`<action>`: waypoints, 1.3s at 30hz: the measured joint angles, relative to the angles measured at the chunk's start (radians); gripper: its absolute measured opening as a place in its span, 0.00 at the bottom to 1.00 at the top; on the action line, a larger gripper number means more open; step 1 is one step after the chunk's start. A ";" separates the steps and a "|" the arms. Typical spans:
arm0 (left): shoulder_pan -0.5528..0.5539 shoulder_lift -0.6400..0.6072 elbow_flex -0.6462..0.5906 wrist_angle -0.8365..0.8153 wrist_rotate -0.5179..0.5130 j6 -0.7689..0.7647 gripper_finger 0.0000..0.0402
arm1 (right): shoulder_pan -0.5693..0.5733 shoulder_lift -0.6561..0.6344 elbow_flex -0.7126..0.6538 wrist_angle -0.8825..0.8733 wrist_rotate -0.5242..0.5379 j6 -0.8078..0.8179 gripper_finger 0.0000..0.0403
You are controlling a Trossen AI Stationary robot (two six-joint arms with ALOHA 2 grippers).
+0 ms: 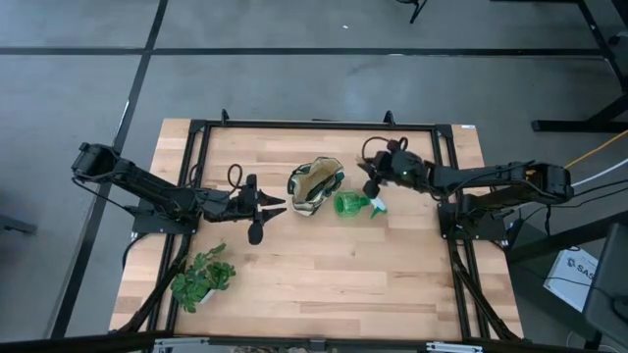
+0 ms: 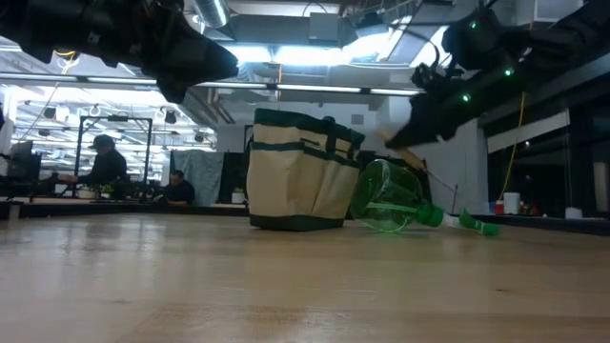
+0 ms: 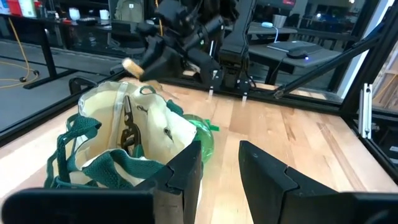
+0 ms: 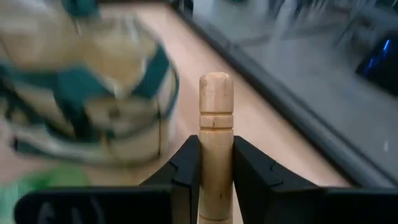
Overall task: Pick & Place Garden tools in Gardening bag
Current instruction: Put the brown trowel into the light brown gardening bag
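At the left of the worktop (image 1: pixel 324 270) my left fingers (image 1: pixel 278 205) hover just beside the gardening bag (image 1: pixel 314 186), spread apart and holding nothing. The left wrist view looks down into the bag's tan lining, where the pruning shears (image 3: pixel 127 124) already lie inside, handles up against the wall. A leafy plant sprig (image 1: pixel 203 277) sits well apart near the front-left corner; it is no tool, so I leave it alone.

The bag stands upright at the middle of the worktop, mouth open. Touching or just beside its right flank lies the green spray bottle (image 1: pixel 351 204), tipped on its side, trigger head pointing away from the bag.

To the right, my right fingers (image 4: pixel 216 180) are closed on a pale wooden handle (image 4: pixel 216 124), which stands up between them. In the high view that arm (image 1: pixel 491 179) hangs above the bottle's trigger end, off the worktop. What is at the handle's far end I cannot tell.

By my judgement the step in hand is carrying this wooden-handled tool to the bag. To do it well I would keep the grip firm and bring the tool over the centre of the mouth, not the rim. I would lower it until it is well inside before letting go, since the soft wall could fold or the bag tip. My left fingers are placed to steady the rim if it sags.
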 joint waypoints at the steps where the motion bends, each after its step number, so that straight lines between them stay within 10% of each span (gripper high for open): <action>1: 0.000 0.000 0.000 0.006 0.000 0.000 0.25 | 0.000 0.000 0.000 0.036 0.000 -0.020 0.17; 7: 0.000 0.000 0.000 0.047 -0.001 0.022 0.25 | 0.000 0.000 0.000 0.236 -0.040 -0.080 0.17; 22: 0.001 0.119 0.003 0.349 -0.049 0.196 0.25 | 0.005 0.000 0.001 0.609 -0.513 -0.007 0.17; 39: 0.099 0.511 0.365 0.444 0.091 0.295 0.29 | 0.184 0.016 0.060 0.597 -0.573 -0.051 0.17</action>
